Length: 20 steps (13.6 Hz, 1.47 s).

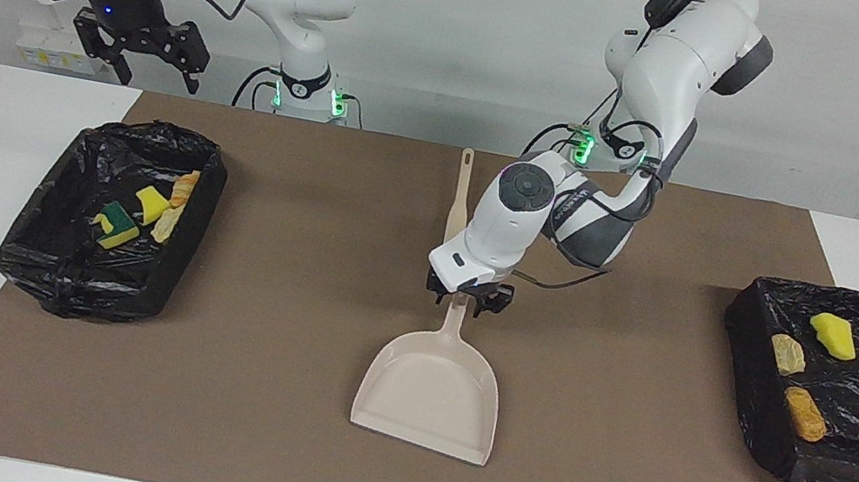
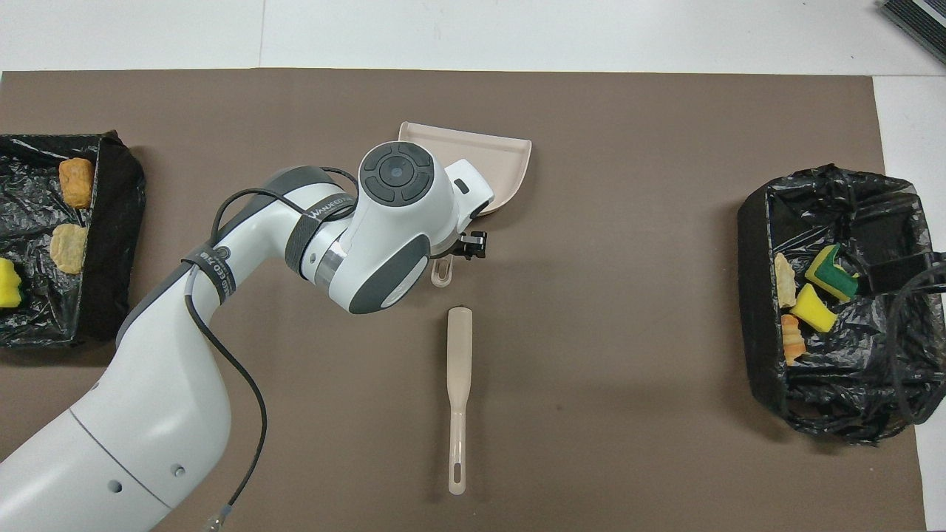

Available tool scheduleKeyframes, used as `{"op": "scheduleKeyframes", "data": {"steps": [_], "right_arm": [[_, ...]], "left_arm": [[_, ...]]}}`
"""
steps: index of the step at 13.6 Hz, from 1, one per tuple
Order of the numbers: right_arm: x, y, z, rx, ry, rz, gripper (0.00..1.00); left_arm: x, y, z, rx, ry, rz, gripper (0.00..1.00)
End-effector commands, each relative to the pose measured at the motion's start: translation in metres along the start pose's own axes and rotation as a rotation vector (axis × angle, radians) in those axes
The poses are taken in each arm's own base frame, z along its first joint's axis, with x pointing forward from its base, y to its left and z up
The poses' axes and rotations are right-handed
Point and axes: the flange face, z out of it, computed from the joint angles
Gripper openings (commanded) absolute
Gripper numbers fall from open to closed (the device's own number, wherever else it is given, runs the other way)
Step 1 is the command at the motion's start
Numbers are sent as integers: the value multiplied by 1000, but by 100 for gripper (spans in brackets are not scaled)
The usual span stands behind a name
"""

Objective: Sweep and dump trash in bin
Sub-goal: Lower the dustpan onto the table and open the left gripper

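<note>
All trash [image 1: 151, 205] lies in the bins [image 1: 75, 293]; dustpan [image 1: 429, 391] rests mid-frame, left jaws at its handle, grip unclear; right jaws released, idle upper left

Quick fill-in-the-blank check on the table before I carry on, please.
The bin at the left arm's end holds ___ scraps.
The bin at the right arm's end holds ___ scraps.
The brush lies ___ to the robots than the dustpan.
The left gripper is at the dustpan's ___; the right gripper waits raised, jaws open.

Missing words: three; four; nearer; handle.
</note>
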Motion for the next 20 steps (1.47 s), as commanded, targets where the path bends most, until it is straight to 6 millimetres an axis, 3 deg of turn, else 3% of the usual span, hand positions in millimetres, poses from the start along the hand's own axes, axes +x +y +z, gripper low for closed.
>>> {"op": "scheduleKeyframes", "data": {"steps": [1,3,5,7,9,13,16,17,20], "right_arm": [[-7,-1,0,3,2,18,100],[-7,-1,0,5,1,19,100],[-7,0,-2,6,2,22,100],[-7,0,-2,5,2,22,100],[-7,2,-2,-5,3,26,100],[-6,1,-1,4,4,30,100],[-7,0,-1,4,7,70,100],[-6,0,-1,4,8,68,100],[-6,-2,-2,5,11,59,100]], "left_arm": [[-20,-42,-42,117,27,-38,100],[-37,-79,-62,223,-9,-93,100],[-43,-111,-93,268,8,-114,100],[-50,-134,-127,231,2,-77,100],[-59,-180,-172,165,-3,-31,100],[-77,-252,-229,129,-1,49,100],[-84,-272,-276,98,-7,58,100],[-87,-285,-286,95,-16,60,100],[-91,-289,-302,103,-13,96,100]]}}
